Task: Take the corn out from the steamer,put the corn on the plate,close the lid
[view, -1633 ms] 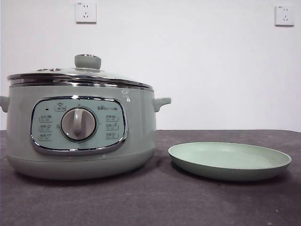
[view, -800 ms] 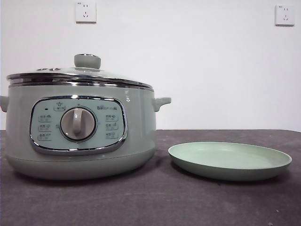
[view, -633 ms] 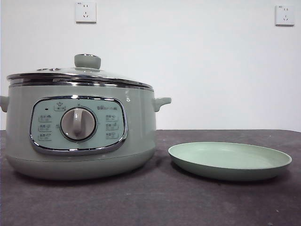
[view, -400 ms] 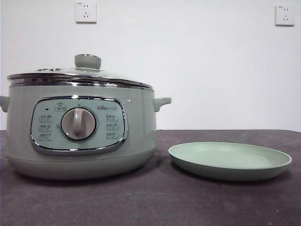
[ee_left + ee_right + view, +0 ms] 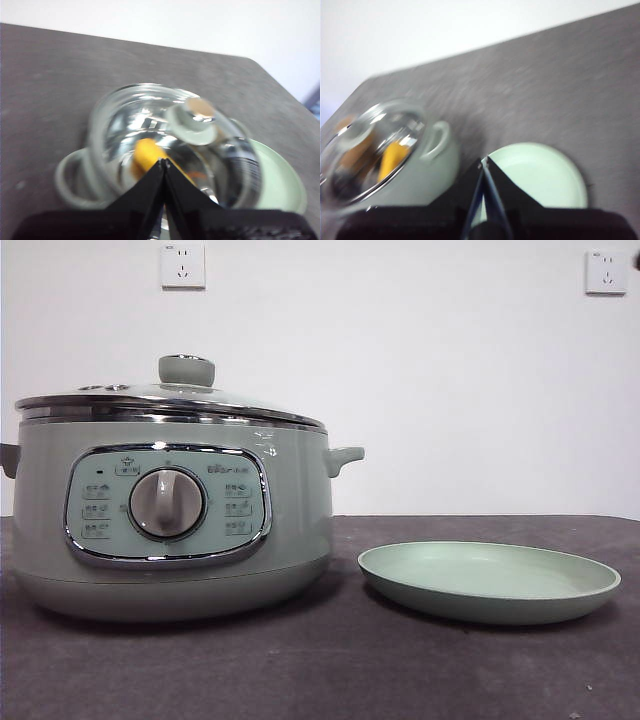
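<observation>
The sage-green steamer (image 5: 170, 530) stands on the table's left with its glass lid (image 5: 170, 400) on it, pale green knob (image 5: 186, 370) on top. The empty pale green plate (image 5: 488, 582) lies to its right. In the left wrist view the corn (image 5: 146, 155) shows yellow-orange through the lid (image 5: 150, 120), inside the steamer. My left gripper (image 5: 163, 162) is shut and empty, high above the lid. In the right wrist view the corn (image 5: 392, 157) shows through the lid (image 5: 370, 150), and my right gripper (image 5: 483, 161) is shut and empty, high above the plate (image 5: 540, 177).
The table is covered in dark grey cloth (image 5: 320, 670). A white wall with two sockets (image 5: 183, 265) stands behind. The steamer's side handle (image 5: 343, 457) juts toward the plate. Only a sliver of the right arm shows in the front view.
</observation>
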### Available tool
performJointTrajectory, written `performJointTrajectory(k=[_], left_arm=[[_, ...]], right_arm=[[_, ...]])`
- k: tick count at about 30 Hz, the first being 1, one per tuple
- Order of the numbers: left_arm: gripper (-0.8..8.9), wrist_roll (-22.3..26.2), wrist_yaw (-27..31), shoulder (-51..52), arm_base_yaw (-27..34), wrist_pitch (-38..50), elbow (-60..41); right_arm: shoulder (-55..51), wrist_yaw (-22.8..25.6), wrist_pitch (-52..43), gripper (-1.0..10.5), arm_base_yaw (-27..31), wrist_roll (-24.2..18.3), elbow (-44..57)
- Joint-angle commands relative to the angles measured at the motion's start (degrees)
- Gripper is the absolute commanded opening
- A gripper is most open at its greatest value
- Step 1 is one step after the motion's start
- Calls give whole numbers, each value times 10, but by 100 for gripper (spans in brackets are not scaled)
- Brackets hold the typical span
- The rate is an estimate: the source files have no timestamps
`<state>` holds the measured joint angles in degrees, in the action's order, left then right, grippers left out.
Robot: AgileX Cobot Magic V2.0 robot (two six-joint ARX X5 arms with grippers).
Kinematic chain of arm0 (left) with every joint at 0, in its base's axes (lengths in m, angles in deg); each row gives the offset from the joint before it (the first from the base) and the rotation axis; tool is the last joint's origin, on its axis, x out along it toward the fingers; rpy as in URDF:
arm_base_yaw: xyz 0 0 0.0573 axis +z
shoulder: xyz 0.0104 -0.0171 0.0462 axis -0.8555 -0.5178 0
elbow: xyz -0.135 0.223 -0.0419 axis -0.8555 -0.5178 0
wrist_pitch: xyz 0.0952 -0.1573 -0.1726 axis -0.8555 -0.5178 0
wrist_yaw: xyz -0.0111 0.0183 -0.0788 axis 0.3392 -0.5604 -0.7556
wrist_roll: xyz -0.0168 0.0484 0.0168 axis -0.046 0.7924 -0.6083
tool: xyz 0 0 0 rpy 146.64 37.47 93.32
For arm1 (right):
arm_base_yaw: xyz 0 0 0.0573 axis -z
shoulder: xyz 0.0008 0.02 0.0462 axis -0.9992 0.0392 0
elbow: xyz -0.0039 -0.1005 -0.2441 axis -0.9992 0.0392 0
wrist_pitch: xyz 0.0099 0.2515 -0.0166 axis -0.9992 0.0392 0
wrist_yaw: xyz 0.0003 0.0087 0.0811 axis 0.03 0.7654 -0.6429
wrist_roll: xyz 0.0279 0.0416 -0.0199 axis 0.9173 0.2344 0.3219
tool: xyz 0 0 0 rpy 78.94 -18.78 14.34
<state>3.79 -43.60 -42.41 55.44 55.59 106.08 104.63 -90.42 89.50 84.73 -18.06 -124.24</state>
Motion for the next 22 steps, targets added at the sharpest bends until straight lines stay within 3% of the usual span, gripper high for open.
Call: performJointTrajectory(k=[1, 4, 6, 8, 9, 10, 14, 22], left_arm=[[-5, 36, -51, -42, 1, -8, 40], [-3, 45, -96, -83, 0, -16, 75], [16, 45, -102, -104, -1, -19, 92], [169, 45, -98, -118, -4, -22, 102], [328, 44, -97, -126, -6, -23, 108], [419, 42, -97, -132, -8, -22, 111], [438, 43, -92, -160, -16, -19, 124], [437, 65, -17, -269, -86, -28, 210]], right_arm=[[50, -71, 38, 1, -1, -54, -43], [97, -113, 73, 24, -1, -76, -77], [120, -122, 77, 176, -2, -76, -87], [134, -120, 77, 339, -2, -71, -90], [140, -119, 78, 422, -2, -66, -90], [143, -119, 79, 458, -2, -64, -90], [148, -119, 86, 473, -2, -62, -90], [148, -119, 86, 472, -2, -60, -90]])
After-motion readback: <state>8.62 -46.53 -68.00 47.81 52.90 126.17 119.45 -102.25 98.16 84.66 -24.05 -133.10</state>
